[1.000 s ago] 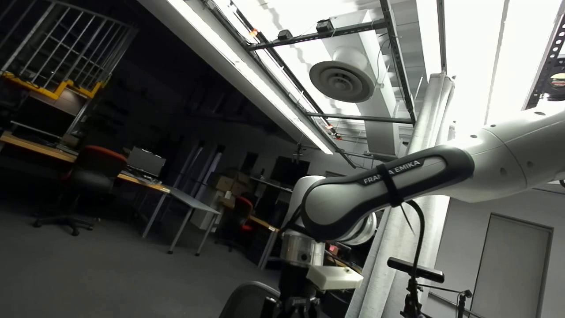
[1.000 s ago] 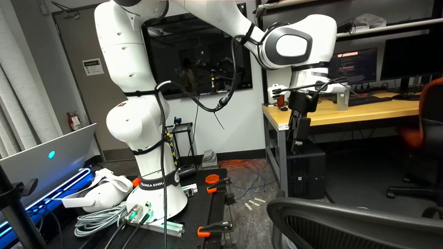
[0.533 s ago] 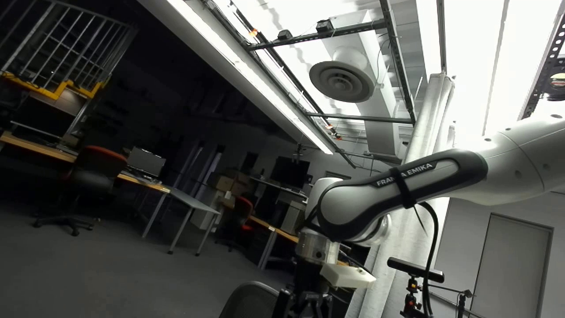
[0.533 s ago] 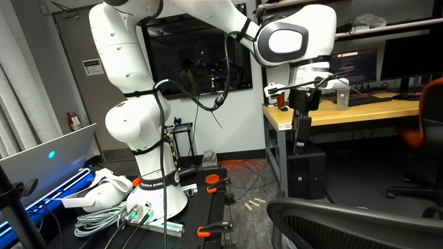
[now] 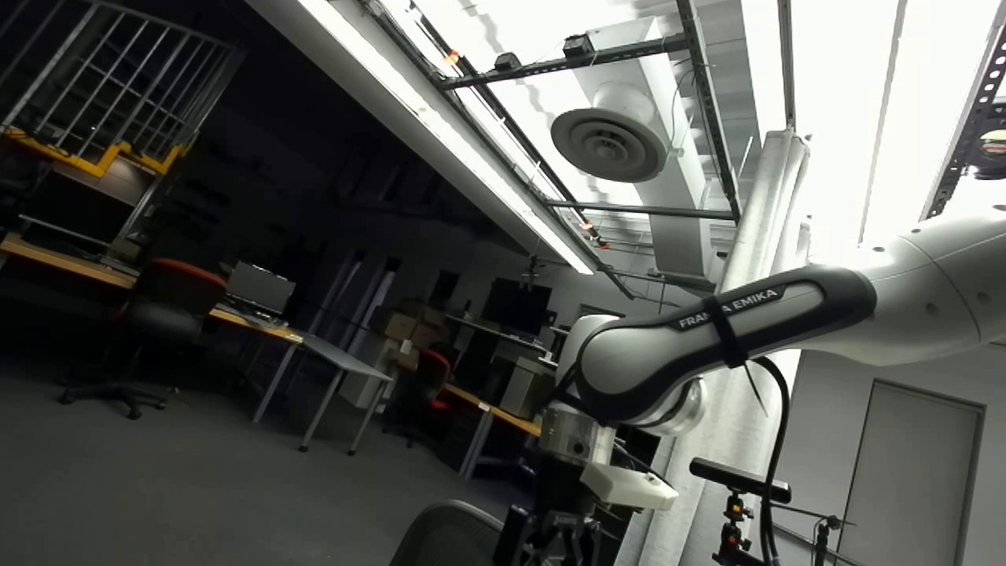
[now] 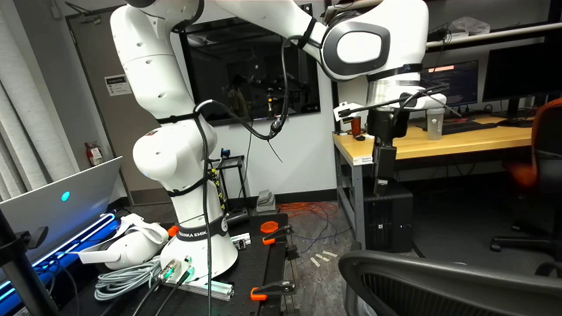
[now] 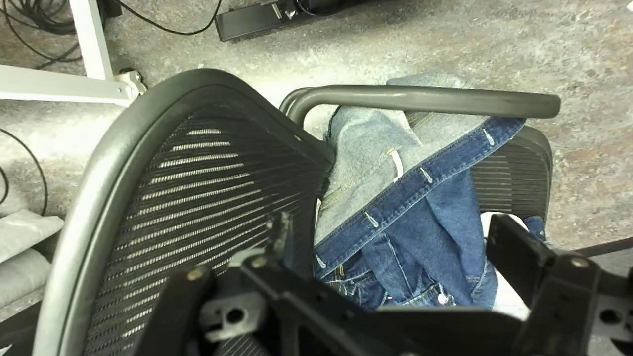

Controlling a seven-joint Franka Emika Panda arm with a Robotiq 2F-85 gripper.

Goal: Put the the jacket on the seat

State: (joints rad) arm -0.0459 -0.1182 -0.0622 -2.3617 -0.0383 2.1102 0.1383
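Observation:
The blue denim jacket (image 7: 440, 232) lies folded across the mesh seat (image 7: 494, 173) in the wrist view. Its paler inside faces up near the backrest, and part of it passes under the armrest and shows beyond it. My gripper (image 7: 395, 235) is open and empty above the chair. One finger is over the backrest side, the other over the seat's right side, with the jacket below and between them. The gripper also shows in both exterior views (image 5: 550, 542) (image 6: 380, 188), pointing down. The jacket and seat are out of view in both exterior views.
The chair's backrest (image 7: 198, 198) stands left of the jacket, and its armrest (image 7: 425, 98) crosses above it. White cloth (image 7: 509, 291) shows on the seat. In an exterior view, a wooden desk (image 6: 465, 142) with a cup (image 6: 434, 124) stands behind the gripper.
The arm has shifted right in an exterior view. The wrist has risen slightly and the gripper has turned from tilted to nearly upright. The chair has not moved.

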